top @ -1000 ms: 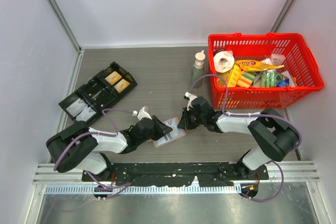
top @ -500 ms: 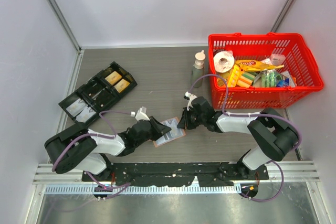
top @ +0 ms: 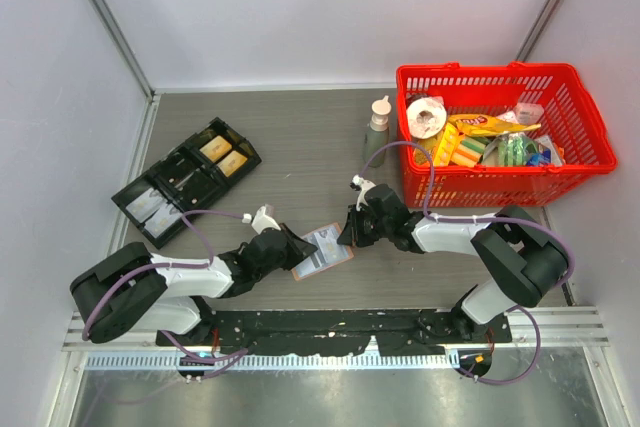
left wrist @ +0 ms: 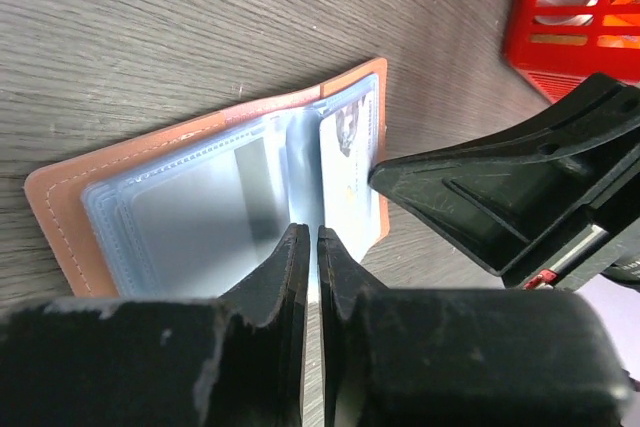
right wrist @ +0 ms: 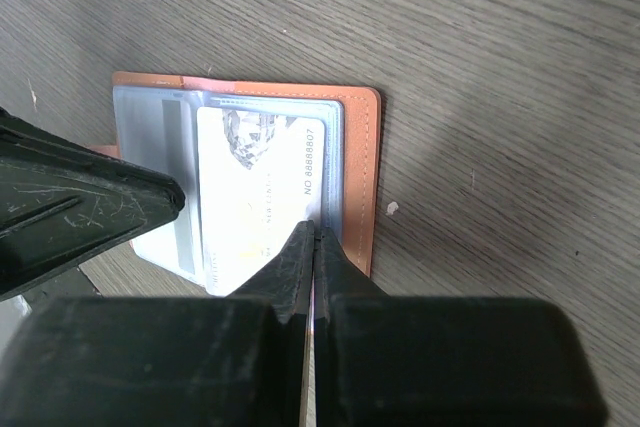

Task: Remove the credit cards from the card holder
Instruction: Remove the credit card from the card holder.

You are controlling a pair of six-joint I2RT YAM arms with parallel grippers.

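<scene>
The tan card holder lies open on the table between both grippers, its pale blue sleeves facing up. A white credit card with dark print sits in the sleeve on the right-hand half. My left gripper is at the middle fold with its jaws pinched to a thin slit on a raised sleeve leaf; in the top view it is at the holder's left edge. My right gripper is shut, its tips resting on the card's near edge by the leather rim, on the holder's right side.
A red basket full of packets stands at the back right, close behind the right arm. A small pump bottle stands just left of it. A black compartment tray lies at the left.
The left gripper's jaws have narrowed at the holder's fold, and the left arm's elbow has swung further left. The right arm and the card holder have stayed put.
</scene>
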